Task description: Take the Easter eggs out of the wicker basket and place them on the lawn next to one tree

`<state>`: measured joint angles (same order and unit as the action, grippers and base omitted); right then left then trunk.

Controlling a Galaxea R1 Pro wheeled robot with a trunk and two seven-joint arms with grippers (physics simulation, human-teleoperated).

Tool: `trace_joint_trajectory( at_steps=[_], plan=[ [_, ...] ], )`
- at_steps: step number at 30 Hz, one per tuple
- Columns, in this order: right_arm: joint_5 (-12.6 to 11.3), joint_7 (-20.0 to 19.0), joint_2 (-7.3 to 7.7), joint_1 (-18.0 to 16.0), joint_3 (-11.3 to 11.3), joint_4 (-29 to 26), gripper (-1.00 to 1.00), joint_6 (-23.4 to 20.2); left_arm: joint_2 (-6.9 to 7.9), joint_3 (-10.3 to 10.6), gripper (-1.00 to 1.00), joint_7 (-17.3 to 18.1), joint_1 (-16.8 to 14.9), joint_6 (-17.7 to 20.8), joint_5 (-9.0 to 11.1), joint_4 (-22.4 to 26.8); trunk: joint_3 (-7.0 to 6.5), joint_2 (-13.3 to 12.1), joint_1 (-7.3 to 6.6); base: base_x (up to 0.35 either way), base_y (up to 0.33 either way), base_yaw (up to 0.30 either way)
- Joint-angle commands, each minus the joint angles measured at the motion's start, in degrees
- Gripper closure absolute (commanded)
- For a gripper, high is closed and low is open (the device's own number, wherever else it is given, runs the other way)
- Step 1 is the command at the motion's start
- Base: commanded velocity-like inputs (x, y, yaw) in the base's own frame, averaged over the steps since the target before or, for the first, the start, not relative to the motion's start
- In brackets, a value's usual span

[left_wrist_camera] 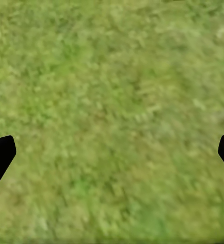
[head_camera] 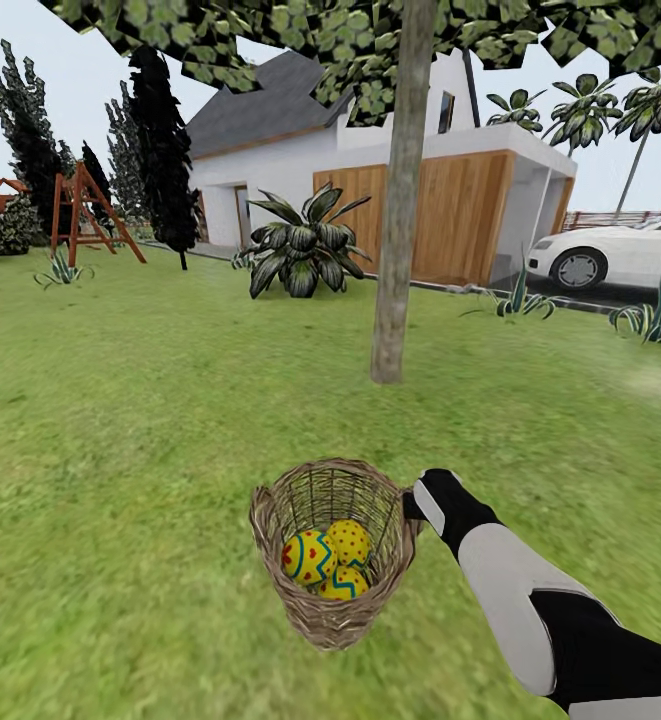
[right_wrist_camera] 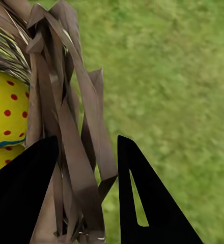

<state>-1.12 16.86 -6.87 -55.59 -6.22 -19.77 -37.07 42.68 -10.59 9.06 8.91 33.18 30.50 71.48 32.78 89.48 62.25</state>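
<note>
- Right tool (right_wrist_camera: 86,195) clamped on the wicker basket (head_camera: 332,552) rim at 3 o'clock; left tool (left_wrist_camera: 112,152) fingers apart.
- Easter eggs (head_camera: 328,562) look smooth and slippery: grip across the middle.

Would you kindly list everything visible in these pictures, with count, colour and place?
Easter eggs: three, yellow with red and blue patterns, inside the basket.
wicker basket: one, brown-tan, held above the grass near the robot.
lawn: green, across the foreground.
tree: one, pale grey-brown trunk, behind the basket.
dark conifers: several, near black, far left.
swing frame: one, red-brown, far left.
leafy plant: one, dark green, by the house.
house: one, white with wooden panels, background.
car: one, white, far right.
left gripper: black, open over grass.
right gripper: black, fingers astride the basket's rim.
</note>
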Motion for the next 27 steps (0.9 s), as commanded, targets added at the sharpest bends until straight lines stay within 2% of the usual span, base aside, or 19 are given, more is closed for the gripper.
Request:
trace_joint_trajectory(
  at_steps=[1, 27],
  plan=[
    [-0.5, 0.2, -0.07, 0.0, -0.5, -0.1, 1.0, -0.1, 0.01, -0.1, -1.0, 0.1, 0.1, 0.3, 0.2, 0.1, -0.14, -0.4, -0.23, 0.0, 0.0, 0.0],
    [-0.5, 0.2, -0.13, 0.0, -0.4, 0.0, 1.0, -0.1, -0.02, 0.0, -1.0, 0.2, 0.1, 0.4, 0.2, 0.1, -4.8, -10.8, -5.94, 0.0, 0.0, 0.0]
  ],
)
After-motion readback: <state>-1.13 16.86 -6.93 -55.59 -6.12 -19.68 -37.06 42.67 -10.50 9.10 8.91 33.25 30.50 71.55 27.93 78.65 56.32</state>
